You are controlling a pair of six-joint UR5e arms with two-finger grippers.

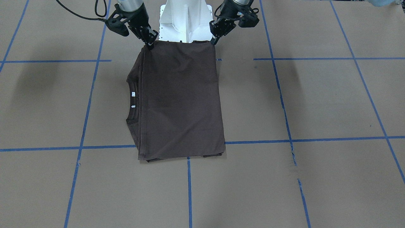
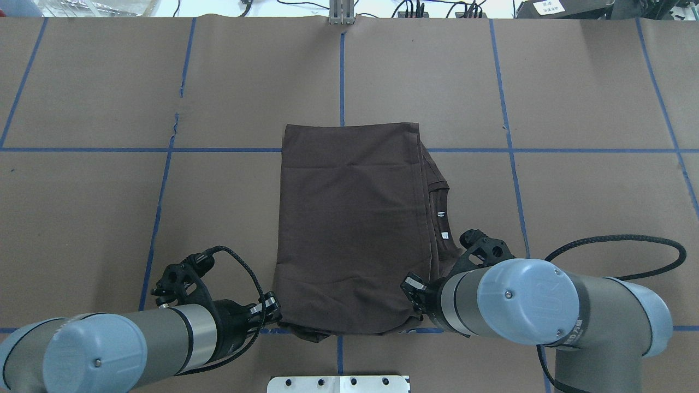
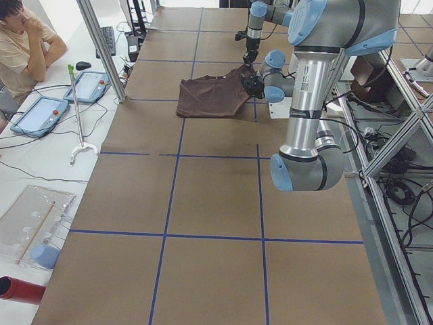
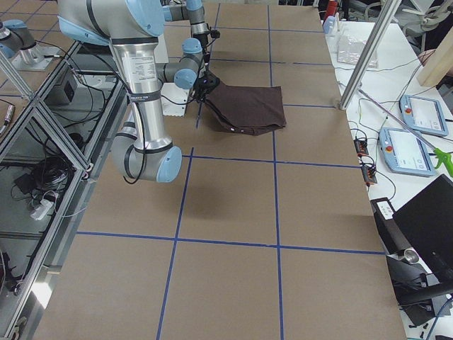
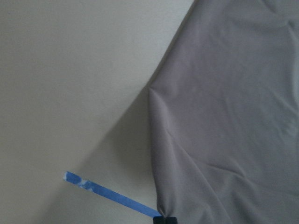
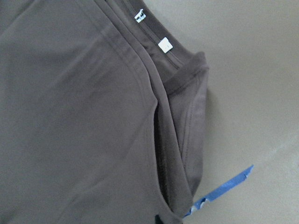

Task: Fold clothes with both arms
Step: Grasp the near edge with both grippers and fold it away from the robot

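T-shirt [image 1: 182, 101], dark brown, soft, light, probably sagging between grips, is lying folded on the table [image 1: 316, 101] by the robot's side, with left gripper [image 1: 214, 40] and right gripper [image 1: 150, 46] each pinching a robot-side corner, jaws narrowed onto cloth.

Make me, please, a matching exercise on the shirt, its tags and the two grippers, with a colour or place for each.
Things:
1. T-shirt
2. neck tags
3. left gripper
4. right gripper

Colour or place:
A. white
B. at the shirt's near corner on the collar side
C. dark brown
D. at the shirt's near corner away from the collar

Pairs: 1-C, 2-A, 3-D, 4-B
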